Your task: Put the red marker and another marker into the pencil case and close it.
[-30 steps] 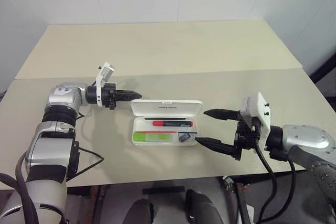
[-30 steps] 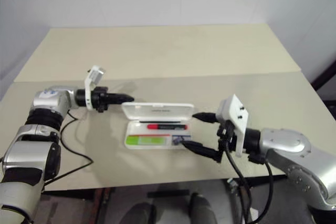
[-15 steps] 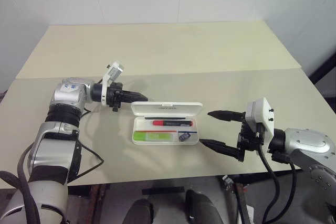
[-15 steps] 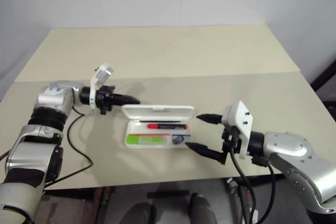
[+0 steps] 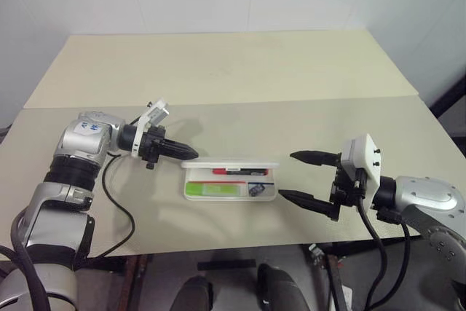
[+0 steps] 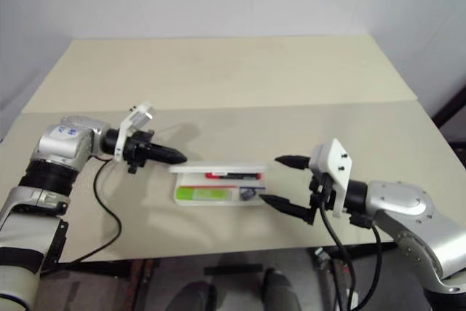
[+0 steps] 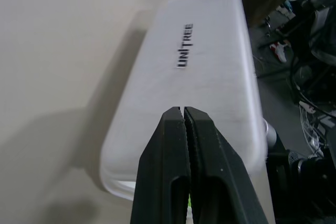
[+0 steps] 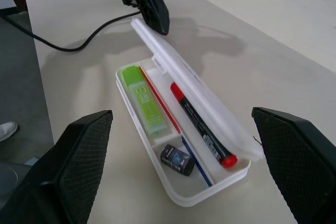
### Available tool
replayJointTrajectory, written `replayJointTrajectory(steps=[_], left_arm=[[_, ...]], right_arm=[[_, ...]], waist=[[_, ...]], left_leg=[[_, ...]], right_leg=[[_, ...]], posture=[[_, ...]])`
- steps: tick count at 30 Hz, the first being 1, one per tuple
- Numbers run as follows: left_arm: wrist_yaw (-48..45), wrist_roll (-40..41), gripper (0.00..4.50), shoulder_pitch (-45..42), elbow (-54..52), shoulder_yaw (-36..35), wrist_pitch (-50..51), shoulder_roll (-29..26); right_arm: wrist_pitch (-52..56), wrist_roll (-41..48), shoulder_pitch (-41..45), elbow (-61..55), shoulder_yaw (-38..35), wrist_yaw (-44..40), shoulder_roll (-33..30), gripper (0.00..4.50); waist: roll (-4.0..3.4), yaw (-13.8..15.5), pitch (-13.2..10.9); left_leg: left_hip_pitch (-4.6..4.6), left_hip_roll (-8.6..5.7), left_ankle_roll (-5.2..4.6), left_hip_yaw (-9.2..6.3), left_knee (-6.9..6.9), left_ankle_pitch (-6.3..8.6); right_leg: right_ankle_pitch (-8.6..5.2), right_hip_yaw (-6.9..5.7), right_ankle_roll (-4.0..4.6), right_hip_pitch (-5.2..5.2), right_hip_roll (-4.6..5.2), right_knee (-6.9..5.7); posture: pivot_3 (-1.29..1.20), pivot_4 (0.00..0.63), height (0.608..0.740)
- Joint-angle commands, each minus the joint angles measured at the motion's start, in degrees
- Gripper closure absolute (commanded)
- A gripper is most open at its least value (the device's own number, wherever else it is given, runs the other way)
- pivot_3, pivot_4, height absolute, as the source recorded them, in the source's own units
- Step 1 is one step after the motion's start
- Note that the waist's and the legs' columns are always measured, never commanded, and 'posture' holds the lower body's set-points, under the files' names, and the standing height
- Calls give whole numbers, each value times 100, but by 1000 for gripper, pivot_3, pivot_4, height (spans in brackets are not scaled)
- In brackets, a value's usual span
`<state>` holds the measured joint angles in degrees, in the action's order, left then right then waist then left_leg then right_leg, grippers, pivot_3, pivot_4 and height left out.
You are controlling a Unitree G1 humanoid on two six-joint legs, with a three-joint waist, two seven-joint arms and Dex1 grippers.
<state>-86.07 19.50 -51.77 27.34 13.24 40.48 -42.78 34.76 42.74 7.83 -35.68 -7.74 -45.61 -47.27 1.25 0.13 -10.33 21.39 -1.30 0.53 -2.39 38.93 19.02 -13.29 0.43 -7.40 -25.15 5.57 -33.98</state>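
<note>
The white pencil case [image 5: 230, 196] lies near the table's front edge. Its lid [image 5: 230, 165] is tilted partway over the tray. Inside lie the red marker [image 8: 202, 124] under the lid and the lime-green highlighter [image 8: 145, 103] along the front side. My left gripper [image 5: 191, 154] is shut, and its tip rests against the lid's outer face [image 7: 210, 51] at the left end, below the dark lettering. My right gripper [image 5: 286, 175] hovers just right of the case, open, with nothing between its fingers [image 8: 79, 166].
A thin red pen, a thin blue pen and a small dark piece [image 8: 177, 159] also lie in the tray. A black cable [image 5: 116, 202] trails from my left arm across the table. The table's front edge [image 5: 218, 242] runs close below the case.
The lid, lying flat open behind the tray before, has swung up and over it. My shut left gripper moved toward the case with it and tipped downward. The right gripper has barely moved.
</note>
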Motion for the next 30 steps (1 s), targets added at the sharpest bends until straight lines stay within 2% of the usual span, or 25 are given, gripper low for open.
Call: replayJointTrajectory(steps=[1, 10, 17, 22, 30], left_arm=[[-642, 212, 4448, 57, -362, 108, 135, -133], [-641, 189, 4448, 210, -905, 564, 222, -287], [-579, 43, 4448, 395, -1309, 1050, 394, -470], [-527, -110, 4448, 416, -1349, 1320, 335, -598], [-387, -413, 4448, 299, -1158, 1797, 366, -513]], right_arm=[[-136, -18, 25, -84, -96, -53, 40, 0], [-544, -373, -164, 82, 181, -349, 195, 0], [-1176, -963, -149, 750, 579, -785, 380, 0], [-1252, -1040, -44, 808, 612, -771, 517, 0], [-1215, -1133, -87, 679, 636, -610, 738, 0]], waist=[[0, -2, 0], [0, -8, 0], [-1, -22, 0], [-1, -21, -1], [-1, -14, 0]], left_leg=[[0, 0, 0, 0, 0, 0], [-3, -1, -1, 0, 2, 1], [-22, 0, -6, 0, 2, 3], [-28, 1, -7, -6, 3, 4], [-42, 0, -7, -12, 4, 4]], right_leg=[[0, 0, 0, 0, 0, 0], [0, 0, 0, 5, -1, 0], [0, 0, 1, 27, -3, 5], [-1, -2, 2, 33, -5, 3], [-1, -5, 2, 54, -4, 8]], posture=[[0, 150, 740], [0, 150, 740], [0, 150, 740], [0, 150, 740], [0, 150, 740]])
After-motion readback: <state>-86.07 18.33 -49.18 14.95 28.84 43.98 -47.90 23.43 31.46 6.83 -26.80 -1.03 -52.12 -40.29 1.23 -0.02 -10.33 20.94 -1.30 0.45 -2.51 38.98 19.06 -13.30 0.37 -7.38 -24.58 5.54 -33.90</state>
